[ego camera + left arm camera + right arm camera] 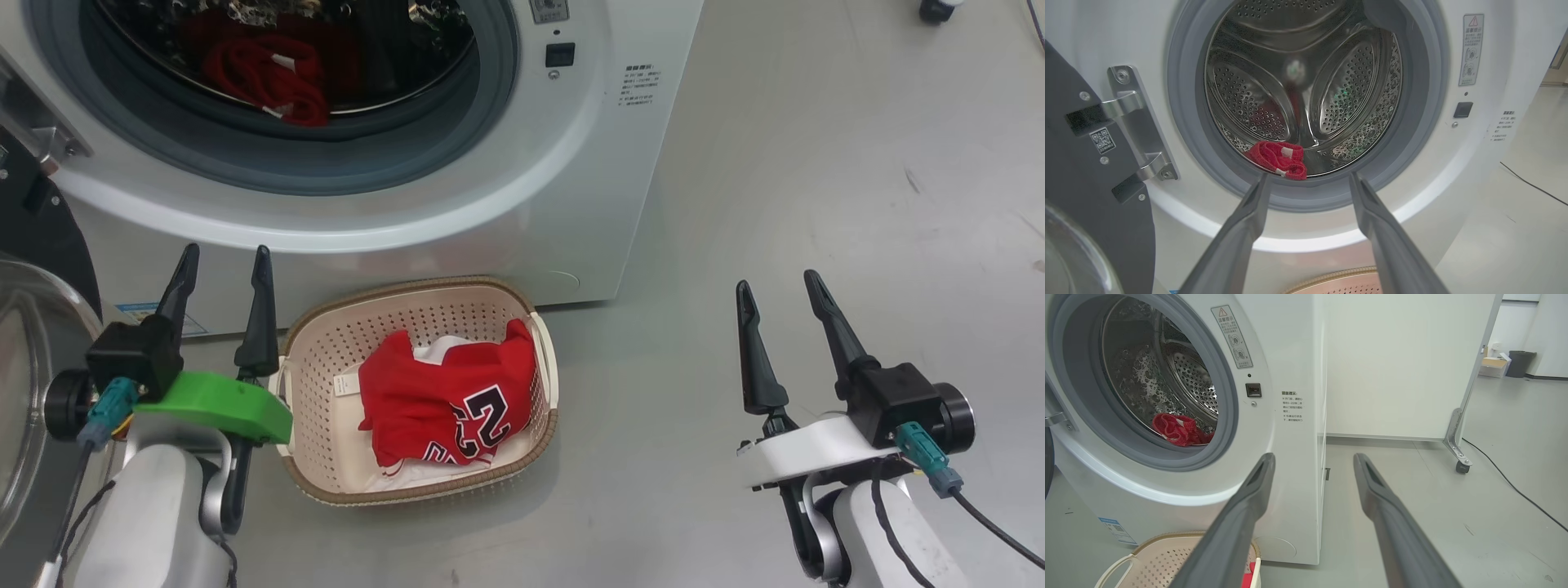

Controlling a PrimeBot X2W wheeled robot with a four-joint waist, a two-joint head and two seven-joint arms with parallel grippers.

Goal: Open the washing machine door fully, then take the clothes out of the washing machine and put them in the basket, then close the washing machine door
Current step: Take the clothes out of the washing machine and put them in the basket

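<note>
The white washing machine (522,188) stands with its door (24,367) swung wide to the left, hinge (1135,122) showing. One red garment (269,82) lies at the drum's front lip (1278,157) (1177,430). The red jersey (445,400) with number 23 lies in the cream basket (335,343) on the floor before the machine. My left gripper (227,251) is open and empty, just left of the basket, fingers aimed at the drum mouth (1309,176). Off to the right over bare floor, my right gripper (775,282) (1314,457) hangs open and empty.
A white partition panel on a castor (1457,457) stands right of the machine, with a black cable (1515,486) running across the grey floor. A dark bin (1521,363) sits far back. Open floor lies right of the basket.
</note>
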